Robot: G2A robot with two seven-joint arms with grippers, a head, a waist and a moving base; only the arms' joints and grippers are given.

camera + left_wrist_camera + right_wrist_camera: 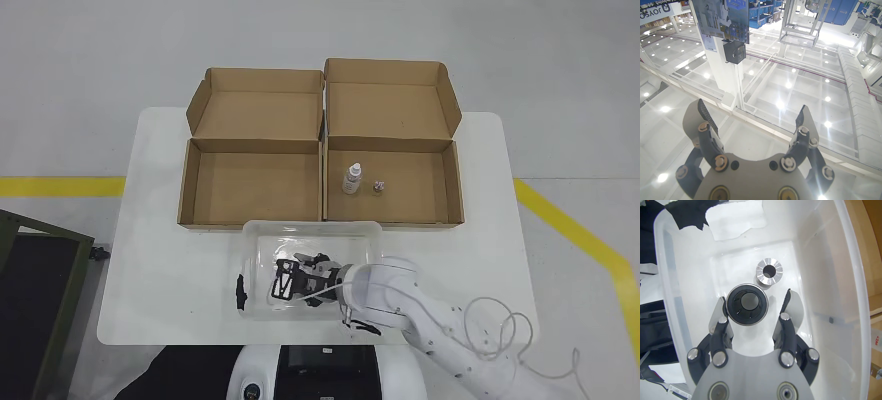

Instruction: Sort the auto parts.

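My right gripper [755, 295] is down inside the clear plastic bin [829, 279] and stands open. A black cylindrical bearing [746, 304] stands upright between its fingers, close against one fingertip and apart from the other. Just beyond it a silver flanged bushing [769, 273] stands on the bin floor. In the top view the right gripper [290, 280] sits in the bin [312, 228] at the table's near side. My left gripper [752, 105] points up at the ceiling, open and holding nothing.
Two open cardboard boxes stand behind the bin. The left box [250, 185] has a bare floor; the right box [420, 190] holds a small white bottle [352, 178] and a tiny part [378, 186]. A piece of black tape is stuck over the left rim of the bin.
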